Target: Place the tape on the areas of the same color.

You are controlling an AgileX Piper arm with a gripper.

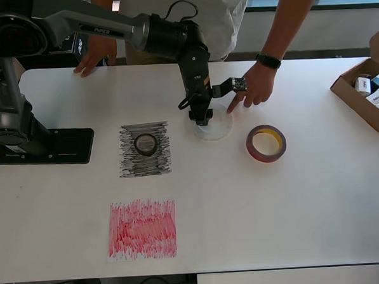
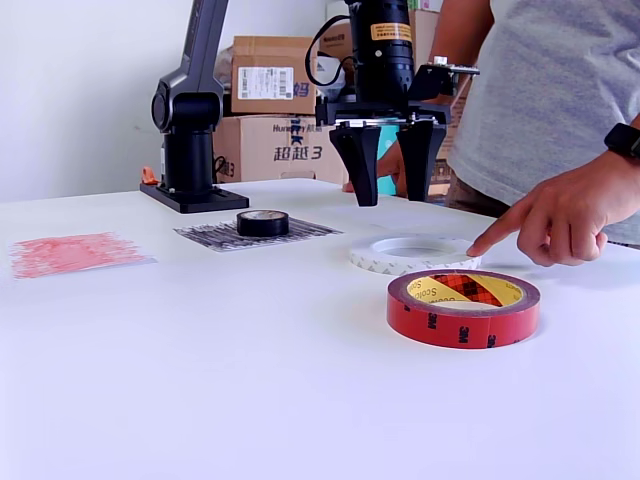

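The small black tape roll (image 1: 137, 145) (image 2: 262, 224) lies on the black-scribbled sheet (image 1: 130, 164) (image 2: 210, 235). The red-scribbled sheet (image 1: 142, 228) (image 2: 75, 252) has nothing on it. A flat white tape roll (image 1: 222, 131) (image 2: 380, 261) rests on the bare table. The dark-red roll (image 1: 252, 149) (image 2: 450, 326) with a yellowish core lies beside it, to its right in the overhead view. My gripper (image 1: 202, 118) (image 2: 390, 198) hangs open just above the white roll's far-left rim, its fingers pointing down with nothing between them.
A person's hand (image 1: 253, 88) (image 2: 555, 215) points a finger at the white roll, close to my gripper. The arm's black base (image 1: 47, 147) (image 2: 190, 195) stands at the overhead view's left. An open cardboard box (image 1: 356, 101) sits at the table's right edge.
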